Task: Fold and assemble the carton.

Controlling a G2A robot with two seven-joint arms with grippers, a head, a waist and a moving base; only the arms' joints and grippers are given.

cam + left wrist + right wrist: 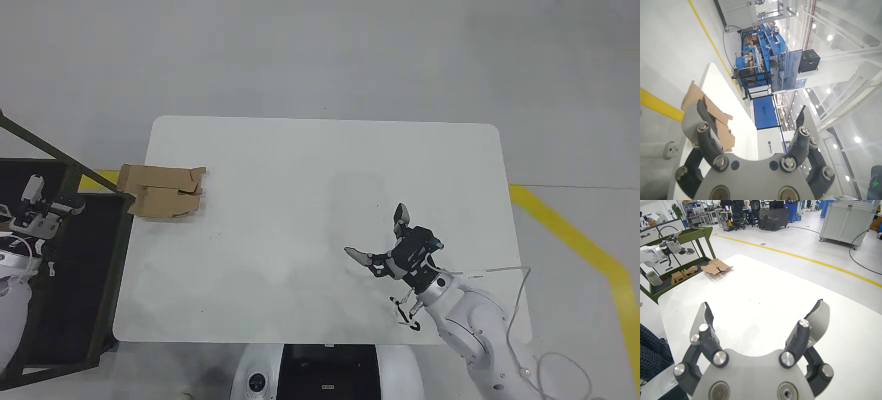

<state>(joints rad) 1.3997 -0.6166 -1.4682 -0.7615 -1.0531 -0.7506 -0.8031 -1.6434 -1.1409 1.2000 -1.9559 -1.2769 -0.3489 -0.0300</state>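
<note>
The carton is a flat, unfolded piece of brown cardboard lying at the table's left edge; it also appears as the carton and the carton. My right gripper hovers well above the white table near its front right, far from the carton. In its own wrist view the right gripper is open with nothing between its fingers. My left gripper is open and empty, held off the table's left side above the cart, with the carton just beyond one finger.
A green-framed cart with a black tray stands against the table's left side. It holds folded cardboard pieces and a pale cup. A yellow floor line runs past the table's right side.
</note>
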